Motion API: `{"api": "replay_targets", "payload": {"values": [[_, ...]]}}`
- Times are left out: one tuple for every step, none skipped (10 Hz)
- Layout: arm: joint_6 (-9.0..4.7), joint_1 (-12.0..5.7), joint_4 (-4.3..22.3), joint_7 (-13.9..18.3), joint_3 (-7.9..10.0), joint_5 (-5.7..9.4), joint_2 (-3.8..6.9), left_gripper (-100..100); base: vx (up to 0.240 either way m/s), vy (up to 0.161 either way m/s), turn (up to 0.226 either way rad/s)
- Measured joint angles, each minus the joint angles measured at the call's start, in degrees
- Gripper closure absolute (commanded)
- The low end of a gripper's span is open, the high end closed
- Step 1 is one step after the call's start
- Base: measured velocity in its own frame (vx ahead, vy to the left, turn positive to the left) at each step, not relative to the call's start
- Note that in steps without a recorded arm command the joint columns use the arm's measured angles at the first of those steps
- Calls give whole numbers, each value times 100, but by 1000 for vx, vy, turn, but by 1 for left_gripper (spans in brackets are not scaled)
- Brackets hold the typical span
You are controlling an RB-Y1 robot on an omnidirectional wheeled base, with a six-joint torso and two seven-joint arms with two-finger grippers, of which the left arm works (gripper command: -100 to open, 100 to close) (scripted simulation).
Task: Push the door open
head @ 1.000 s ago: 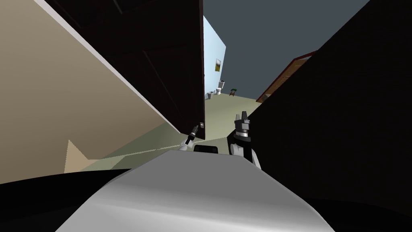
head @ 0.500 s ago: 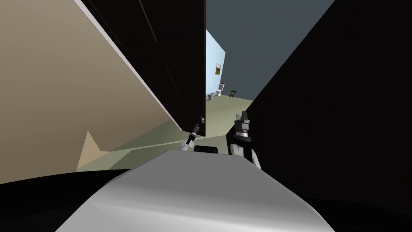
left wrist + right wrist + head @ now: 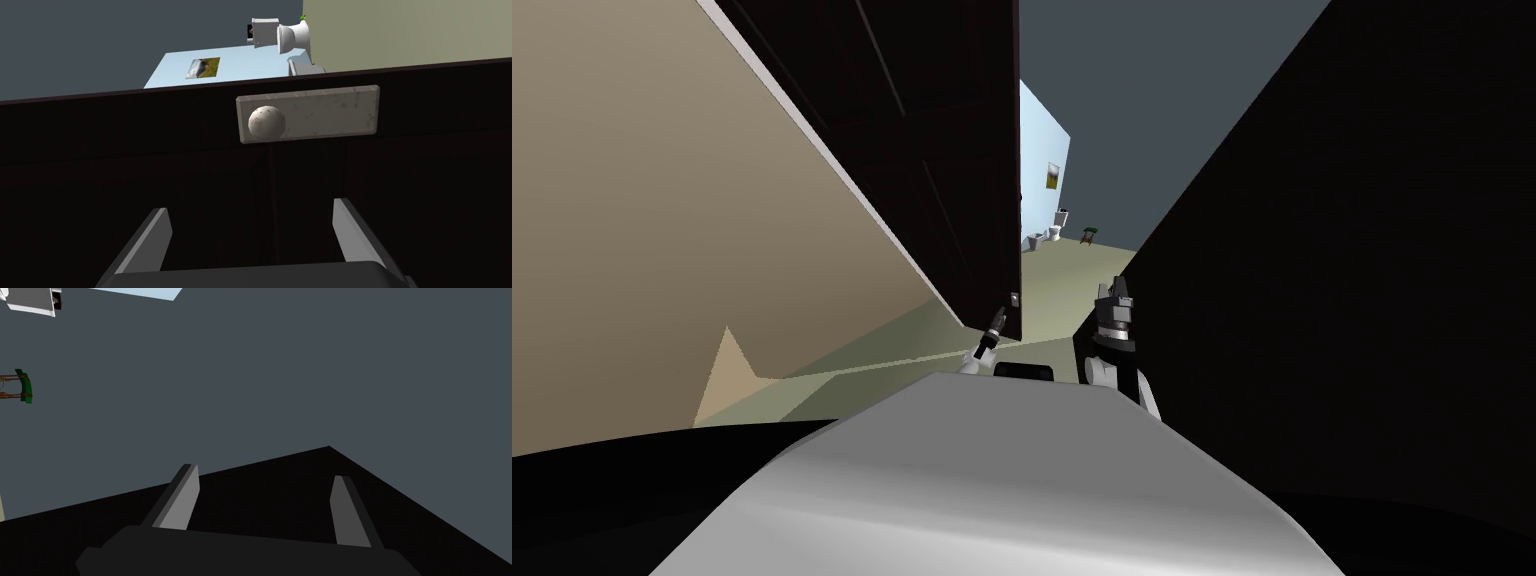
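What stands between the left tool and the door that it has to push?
Nothing visible does. The left tool is open and faces the dark door directly. Between its fingers only the bare door panel shows, and the pale round knob lies beyond the fingertips.

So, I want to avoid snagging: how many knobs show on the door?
1: a pale round knob on a grey plate on the dark door, ahead of the left claw. The hidden far face may hold another.
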Motion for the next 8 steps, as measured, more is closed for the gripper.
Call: {"api": "replay_targets", "payload": {"values": [[-14, 1, 6, -9, 11, 5, 9, -100, 205, -45, -34], [-26, -5, 17, -19, 25, 11, 11, -100, 195, -54, -27], [-41, -8, 30, -31, 39, 16, 6, -100, 196, -62, -21], [-58, -8, 41, -42, 52, 22, -1, -100, 174, -45, -26], [-74, -9, 53, -52, 65, 27, -15, -100, 212, -84, -32], [-85, -6, 57, -60, 75, 32, -30, -100, 197, -78, -15], [-96, -4, 61, -70, 86, 36, -54, -100, 73, -26, 16], [-107, -1, 59, -72, 85, 36, -58, 100, -16, 1, -6]]}}
